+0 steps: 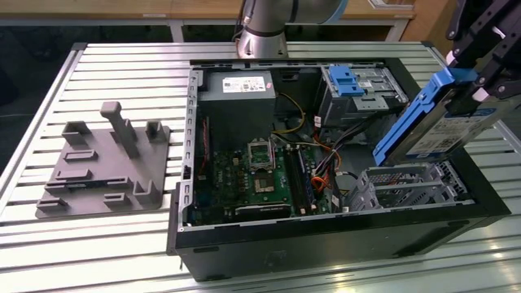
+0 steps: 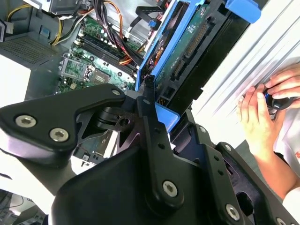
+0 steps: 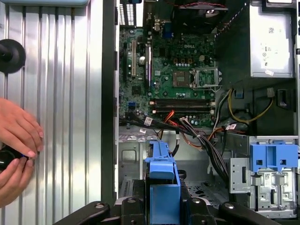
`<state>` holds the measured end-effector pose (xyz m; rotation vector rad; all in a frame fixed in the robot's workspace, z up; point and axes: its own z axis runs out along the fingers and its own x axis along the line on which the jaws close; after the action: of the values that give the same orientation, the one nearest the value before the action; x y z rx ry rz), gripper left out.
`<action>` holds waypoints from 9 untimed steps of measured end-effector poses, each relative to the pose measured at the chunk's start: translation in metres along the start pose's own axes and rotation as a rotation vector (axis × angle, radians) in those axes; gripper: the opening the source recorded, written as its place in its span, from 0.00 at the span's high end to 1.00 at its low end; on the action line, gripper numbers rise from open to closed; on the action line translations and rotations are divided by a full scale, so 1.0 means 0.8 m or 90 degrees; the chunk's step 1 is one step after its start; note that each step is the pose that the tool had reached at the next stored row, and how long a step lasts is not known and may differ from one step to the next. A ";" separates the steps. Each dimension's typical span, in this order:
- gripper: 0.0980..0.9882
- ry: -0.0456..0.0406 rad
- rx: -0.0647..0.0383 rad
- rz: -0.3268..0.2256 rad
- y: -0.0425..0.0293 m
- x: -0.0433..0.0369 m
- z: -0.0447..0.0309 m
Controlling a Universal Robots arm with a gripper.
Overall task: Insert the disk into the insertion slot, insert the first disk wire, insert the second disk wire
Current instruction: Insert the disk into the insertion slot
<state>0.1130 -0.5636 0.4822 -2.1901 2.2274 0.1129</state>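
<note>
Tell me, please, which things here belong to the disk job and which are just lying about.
Job: pincer shut on the disk; insertion slot below it.
Lying about: grey fixture plate; blue-clip cage; power supply; person's hands.

The gripper [image 3: 162,207] clamped the disk [image 3: 161,180] from both sides, the disk seen edge-on with its blue carrier towards the camera. Beyond it lay the insertion slot [image 3: 131,159], silvery sheet metal inside the open computer case [image 3: 108,93]. Bundled cables [image 3: 197,136] ran between the slot and the green motherboard [image 3: 173,70]. A grey power supply [image 3: 272,42] sat beside the board. A blue clip [image 3: 273,157] capped a grey cage [image 3: 267,192]. Outside the case, over the slatted tabletop [image 3: 65,93], a person's hands [image 3: 16,136] held a small black object [image 3: 7,157].
</note>
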 end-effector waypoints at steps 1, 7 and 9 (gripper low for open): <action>0.70 -0.0001 0.000 0.000 -0.0002 0.000 0.0007; 0.70 0.0001 0.000 0.000 -0.0018 0.000 0.0036; 0.70 0.0001 0.000 0.000 -0.0025 0.000 0.0046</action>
<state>0.1149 -0.5632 0.4785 -2.1902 2.2275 0.1127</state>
